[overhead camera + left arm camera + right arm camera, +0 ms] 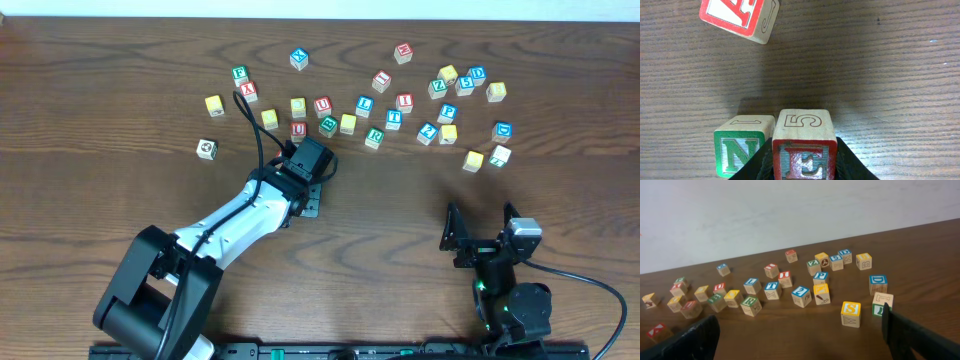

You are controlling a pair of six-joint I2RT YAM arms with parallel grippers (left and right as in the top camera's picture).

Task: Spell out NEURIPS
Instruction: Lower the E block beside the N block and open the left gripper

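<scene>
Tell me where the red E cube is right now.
Left wrist view, bottom centre: the red E cube is held in the left gripper, with the green N cube close beside it on the picture's left.

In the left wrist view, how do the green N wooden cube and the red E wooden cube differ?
The green N wooden cube has green lettering; the red E wooden cube has red. The E cube sits clamped in the left gripper; the N cube stands free beside it. Both are upright, similar-size wooden blocks.
</scene>
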